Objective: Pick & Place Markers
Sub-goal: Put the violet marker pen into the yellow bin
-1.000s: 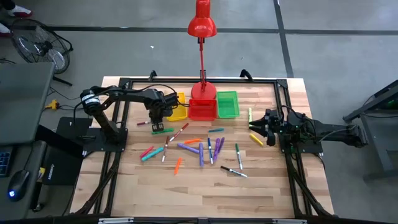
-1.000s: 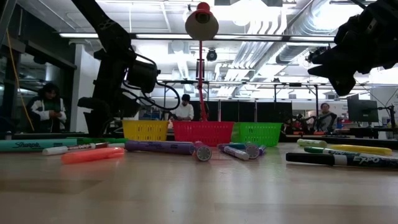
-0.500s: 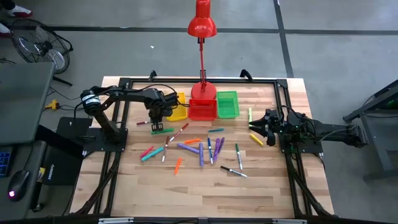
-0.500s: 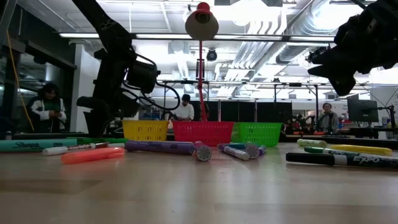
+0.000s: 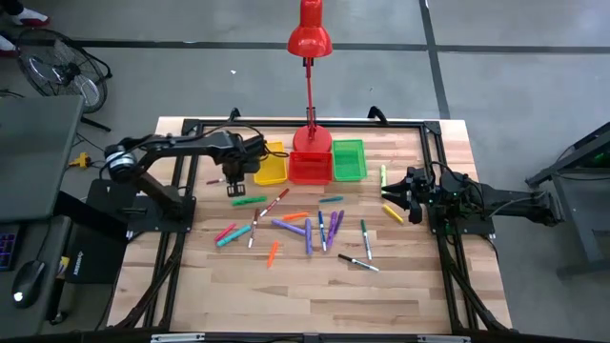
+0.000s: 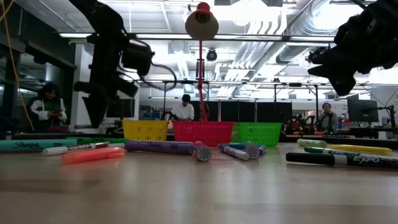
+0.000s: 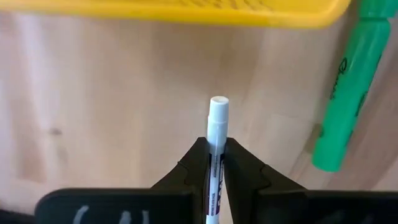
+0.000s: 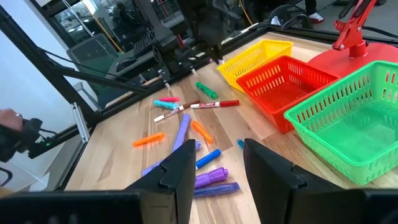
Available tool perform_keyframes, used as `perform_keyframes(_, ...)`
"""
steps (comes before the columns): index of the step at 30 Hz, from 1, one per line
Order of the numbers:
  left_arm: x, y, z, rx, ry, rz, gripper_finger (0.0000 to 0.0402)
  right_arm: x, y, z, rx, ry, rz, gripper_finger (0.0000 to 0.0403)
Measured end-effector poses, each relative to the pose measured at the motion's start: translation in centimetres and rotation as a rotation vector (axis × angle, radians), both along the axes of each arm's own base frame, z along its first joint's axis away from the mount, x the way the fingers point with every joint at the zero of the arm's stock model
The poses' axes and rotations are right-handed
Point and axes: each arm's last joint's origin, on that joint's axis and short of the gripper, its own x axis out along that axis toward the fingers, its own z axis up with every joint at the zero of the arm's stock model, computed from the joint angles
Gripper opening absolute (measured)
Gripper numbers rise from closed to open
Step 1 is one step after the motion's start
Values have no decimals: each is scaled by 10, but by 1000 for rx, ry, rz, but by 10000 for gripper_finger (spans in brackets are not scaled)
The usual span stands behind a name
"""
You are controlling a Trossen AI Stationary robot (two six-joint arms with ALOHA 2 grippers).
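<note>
Several coloured markers point(image 5: 307, 227) lie flat and scattered on the wooden table in front of the yellow point(image 5: 271, 165), red point(image 5: 311, 167) and green point(image 5: 349, 159) bins. My left gripper point(image 5: 234, 175) hangs above the table just left of the yellow bin, shut on a white marker point(image 7: 217, 121). In the low view it is raised over the table point(image 6: 94, 112). A green marker point(image 7: 348, 93) lies on the wood beside it. My right gripper point(image 5: 398, 194) hovers open at the table's right side point(image 8: 217, 168), near yellow and green markers point(image 5: 385, 179). My left gripper pinches the white marker's barrel point(image 7: 215, 163) between its two fingers point(image 7: 196, 158), coming from above. The white tail end point(image 7: 218, 104) sticks out past the fingertips. The marker is lifted clear of the wood.
A red desk lamp point(image 5: 310, 38) stands on its base behind the red bin, its pole rising over the bins. A black frame point(image 5: 434, 143) runs round the table's edges. People sit in the room beyond the table point(image 6: 48, 109). Bare wood lies toward the near edge point(image 5: 315, 295).
My left gripper has risen from the table and drawn slightly toward the left and far edge, the arm's shoulder swinging left. The white marker that lay on the wood left of the yellow bin has come up with it.
</note>
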Motion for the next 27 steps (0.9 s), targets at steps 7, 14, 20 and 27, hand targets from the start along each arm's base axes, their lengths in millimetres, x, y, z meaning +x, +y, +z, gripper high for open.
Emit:
perform_keyframes(7, -2, 0, 27, 150, -128, -128, 28, 0, 0, 0, 0, 0, 0, 124)
perform_keyframes(14, 12, -7, 41, 282, -234, -399, 28, 0, 0, 0, 0, 1, 0, 124)
perform_keyframes(20, 24, -10, 47, 393, -237, -719, 28, 0, 0, 0, 0, 1, 0, 124)
perform_keyframes(27, 29, -11, 46, 404, -233, -1097, 28, 0, 0, 0, 0, 0, 0, 124)
